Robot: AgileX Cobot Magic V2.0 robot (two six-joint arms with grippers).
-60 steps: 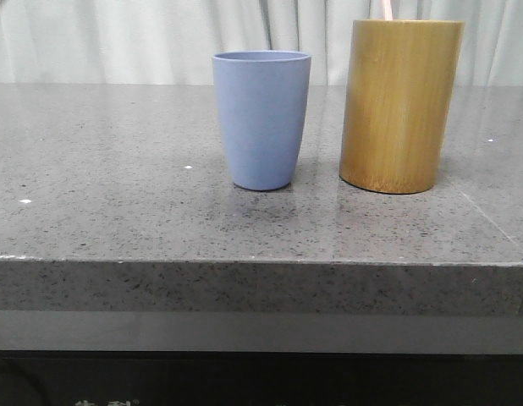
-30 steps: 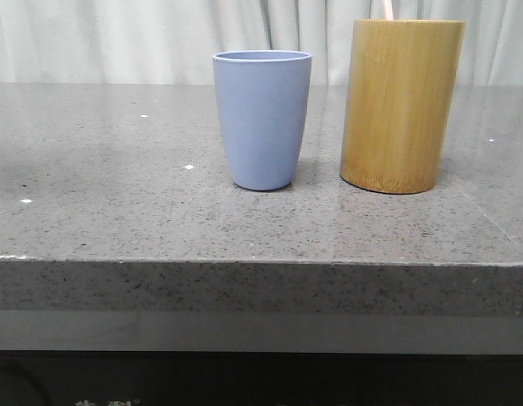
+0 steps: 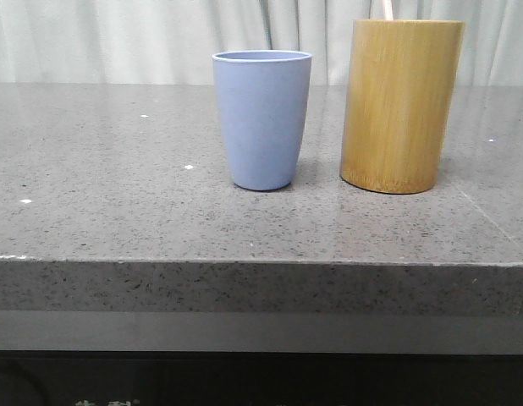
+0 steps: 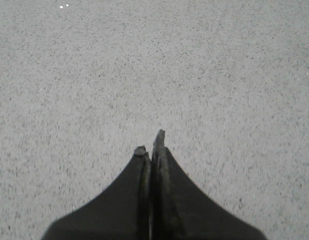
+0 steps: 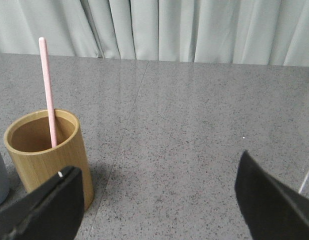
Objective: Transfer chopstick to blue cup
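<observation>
Grey speckled stone makes up the tabletop (image 3: 118,211), polished enough to carry faint reflections, with a thick front edge nearest the front camera and a dark band below it. A few tiny white flecks dot the surface on the left side.

Further back, near the middle, stands the blue cup (image 3: 262,118), upright, its base on the stone. Just beside it to the right, apart from it, stands the taller bamboo holder (image 3: 401,106), also upright. The chopstick (image 3: 386,8) pokes out of the holder's top; in the right wrist view it leans against the inner wall of the holder, its pale pink shaft rising well above the rim.

Behind the table hangs a pale curtain (image 3: 118,38) in soft vertical folds, closing off the far side of the room.

In the left wrist view the left gripper (image 4: 150,142) has its dark fingers pressed together with nothing between them, over bare stone. In the right wrist view the right gripper (image 5: 157,192) is spread wide, holding nothing, the holder near one finger.
</observation>
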